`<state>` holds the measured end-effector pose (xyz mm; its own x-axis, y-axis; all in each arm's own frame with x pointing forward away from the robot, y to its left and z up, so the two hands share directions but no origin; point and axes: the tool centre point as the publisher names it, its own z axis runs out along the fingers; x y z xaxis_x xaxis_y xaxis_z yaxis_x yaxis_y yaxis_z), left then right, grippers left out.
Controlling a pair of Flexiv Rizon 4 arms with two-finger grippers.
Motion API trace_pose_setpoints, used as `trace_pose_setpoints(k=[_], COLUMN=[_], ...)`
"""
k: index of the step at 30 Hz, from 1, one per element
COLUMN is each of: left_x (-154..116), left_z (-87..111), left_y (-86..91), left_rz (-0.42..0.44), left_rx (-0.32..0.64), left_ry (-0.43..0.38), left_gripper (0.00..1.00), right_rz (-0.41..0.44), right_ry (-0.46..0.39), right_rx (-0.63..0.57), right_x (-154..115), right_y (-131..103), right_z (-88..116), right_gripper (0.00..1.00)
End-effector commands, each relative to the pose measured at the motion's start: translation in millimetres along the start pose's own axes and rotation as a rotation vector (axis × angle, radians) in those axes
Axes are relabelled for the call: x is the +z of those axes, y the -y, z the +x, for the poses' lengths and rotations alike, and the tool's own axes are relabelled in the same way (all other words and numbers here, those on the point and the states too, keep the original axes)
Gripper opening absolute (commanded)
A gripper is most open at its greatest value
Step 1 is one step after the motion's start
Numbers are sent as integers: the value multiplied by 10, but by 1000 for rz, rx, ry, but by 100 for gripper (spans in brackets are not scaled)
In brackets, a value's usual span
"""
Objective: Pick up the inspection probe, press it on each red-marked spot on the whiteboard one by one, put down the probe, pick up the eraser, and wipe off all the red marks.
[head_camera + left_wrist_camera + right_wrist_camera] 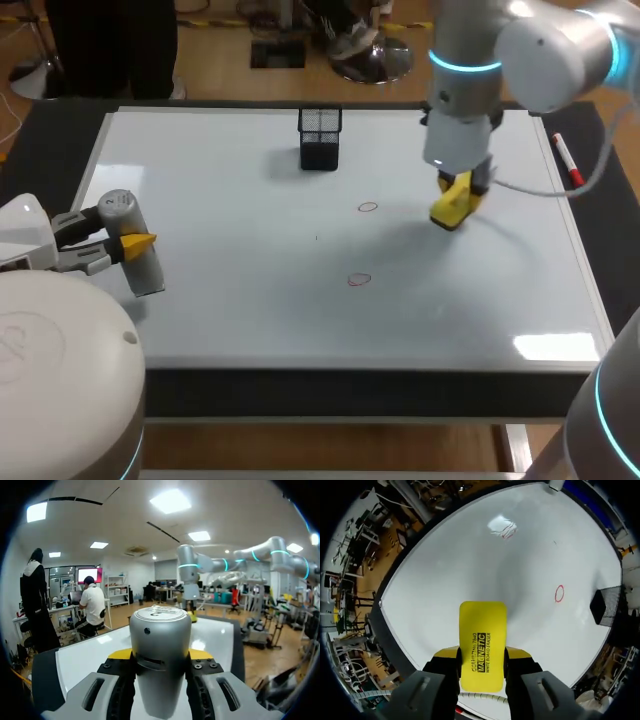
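Note:
My left gripper (135, 243) is shut on the grey cylindrical inspection probe (130, 240), which stands upright at the whiteboard's left edge; in the left wrist view the probe (160, 660) fills the space between the fingers. My right gripper (455, 195) is shut on the yellow eraser (452, 207), held just above the whiteboard (250, 300) at the right of the middle. The eraser (482, 647) sticks out between the yellow tips. Two red marks show: one (367, 207) left of the eraser, another (359, 280) nearer the front. The right wrist view shows a red ring (559, 593) and a red scribble (507, 530).
A black mesh holder (319, 138) stands at the back middle of the board. A red marker pen (566, 160) lies on the dark table beside the board's right edge.

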<state>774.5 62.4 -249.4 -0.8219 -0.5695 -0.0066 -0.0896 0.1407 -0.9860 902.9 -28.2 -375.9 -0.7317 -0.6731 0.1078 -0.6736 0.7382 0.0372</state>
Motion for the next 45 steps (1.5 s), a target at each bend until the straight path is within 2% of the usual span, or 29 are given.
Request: trace_pose_setpoints(k=[1,6,10,16,39,45], left_x=[-2,-2,-2,-2,-2,183], left_z=[4,4,4,4,4,89], left_y=[12,12,12,12,12,183], left_rz=[1,1,1,1,1,17], left_rx=[1,1,1,1,1,15], left_ry=[2,2,2,2,2,-24], left_gripper=[0,0,0,0,0,0], right_rz=[-13,-24,-30,-37,-36,-36], right_ry=[104,129,146,140,140,140], right_rx=[38,113,171,218,234,234], right_x=[9,21,75,143,151,151], right_y=[120,143,257,297,264,264], right_z=[422,628,831,1006,1026,1026], right_gripper=[0,0,0,0,0,0])
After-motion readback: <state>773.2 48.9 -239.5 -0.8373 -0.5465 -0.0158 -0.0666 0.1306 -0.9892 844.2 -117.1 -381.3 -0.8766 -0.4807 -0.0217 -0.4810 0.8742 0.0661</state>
